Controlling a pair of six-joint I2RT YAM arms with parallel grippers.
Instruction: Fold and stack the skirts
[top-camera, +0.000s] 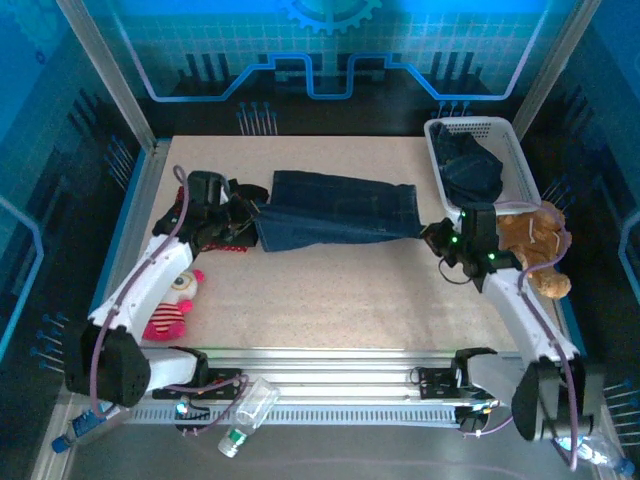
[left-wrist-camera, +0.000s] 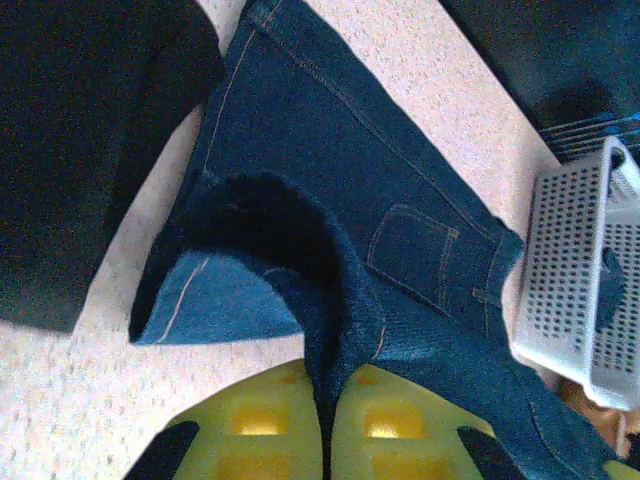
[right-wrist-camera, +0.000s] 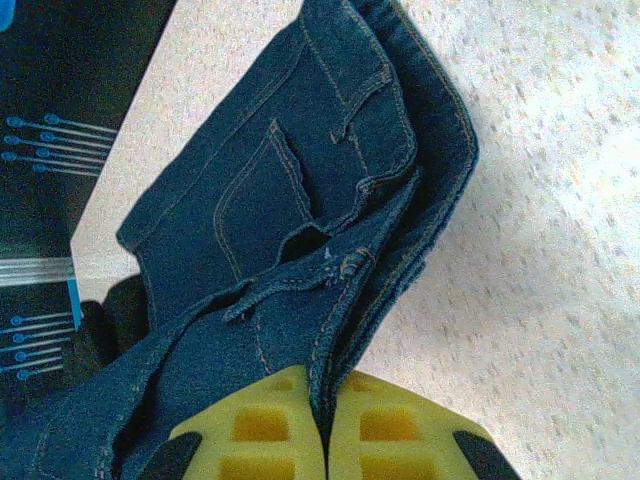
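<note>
From above, the blue denim skirt (top-camera: 335, 208) lies stretched across the far middle of the tabletop (top-camera: 350, 290). The left claw (top-camera: 256, 214) pinches its left end and the right claw (top-camera: 432, 236) pinches its right end. A white basket (top-camera: 470, 126) sits at the far right with more blue cloth inside, and a teddy bear (top-camera: 535, 245) sits just on the near side of it. A pink doll (top-camera: 178, 305) lies by the left arm. In the left wrist view, the left claw (left-wrist-camera: 328, 400) is pressed together on a bunched edge of the skirt, and a black cloth (left-wrist-camera: 70, 150) lies just beside it. In the right wrist view, the right claw (right-wrist-camera: 322, 415) is clamped tight on the end with the pocket. I think the fold could go wrong if a claw has only a thin bit of cloth, because the edge could slip out when lifted. The skirt could also drag the black cloth along. It could end up crooked if the two arms do not move together.
</note>
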